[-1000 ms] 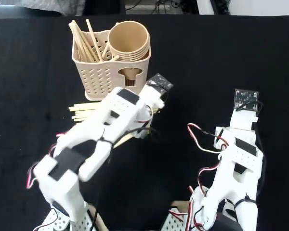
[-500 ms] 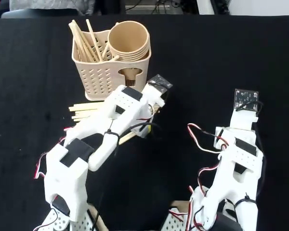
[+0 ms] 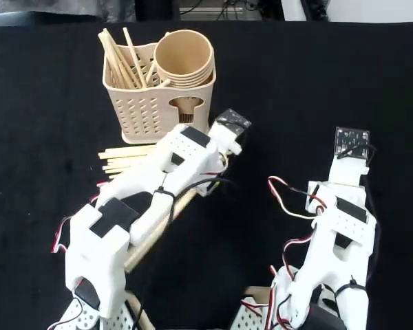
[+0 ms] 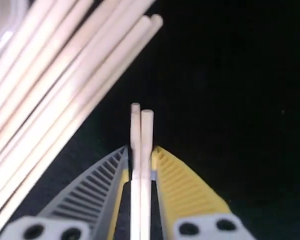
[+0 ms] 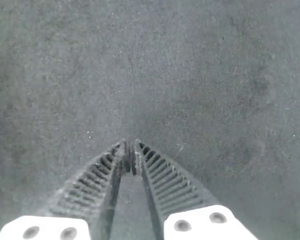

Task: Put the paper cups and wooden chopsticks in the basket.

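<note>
In the high view, light falls evenly from overhead onto my black bench (image 3: pixel 316 75), which soaks it up and throws back no glare. My white left arm (image 3: pixel 193 158) and right arm (image 3: pixel 323 258) stand bright against it, and their shadows vanish into the dark cloth. The basket (image 3: pixel 148 113) is well lit, with shade pooled inside the top paper cup (image 3: pixel 184 55). At my left wrist the loose chopsticks (image 4: pixel 55 85) glow pale, nearly washed out towards the corner. The held chopsticks (image 4: pixel 141 150) in my left jaws catch the same light. At my right wrist everything is dim and flat (my right jaws sit in shade).
</note>
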Action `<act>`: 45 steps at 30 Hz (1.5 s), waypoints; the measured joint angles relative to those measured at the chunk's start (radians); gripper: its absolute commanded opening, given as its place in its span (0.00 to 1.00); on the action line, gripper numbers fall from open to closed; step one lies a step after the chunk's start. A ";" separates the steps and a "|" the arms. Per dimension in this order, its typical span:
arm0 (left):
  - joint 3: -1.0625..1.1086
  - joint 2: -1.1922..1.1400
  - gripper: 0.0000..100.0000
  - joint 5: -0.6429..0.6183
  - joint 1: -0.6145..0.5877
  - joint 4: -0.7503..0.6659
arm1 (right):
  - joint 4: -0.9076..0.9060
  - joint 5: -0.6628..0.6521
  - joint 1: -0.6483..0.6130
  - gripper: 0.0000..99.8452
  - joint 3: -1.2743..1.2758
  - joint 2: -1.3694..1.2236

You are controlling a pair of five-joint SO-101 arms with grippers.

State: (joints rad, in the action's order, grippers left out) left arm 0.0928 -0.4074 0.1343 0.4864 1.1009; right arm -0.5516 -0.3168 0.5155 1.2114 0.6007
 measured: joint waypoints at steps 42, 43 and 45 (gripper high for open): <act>0.422 1.470 0.03 0.040 -0.387 -0.631 | 0.000 0.000 0.000 0.03 0.000 0.000; 0.404 1.453 0.03 0.040 -0.391 -0.683 | 0.000 0.000 0.000 0.03 0.000 0.000; 0.353 1.399 0.03 0.025 -0.397 -0.753 | 0.000 0.000 0.000 0.03 0.000 0.000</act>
State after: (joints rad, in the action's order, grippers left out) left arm 0.4457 0.9920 0.1588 0.0890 0.3475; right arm -0.5516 -0.3168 0.5155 1.2114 0.6007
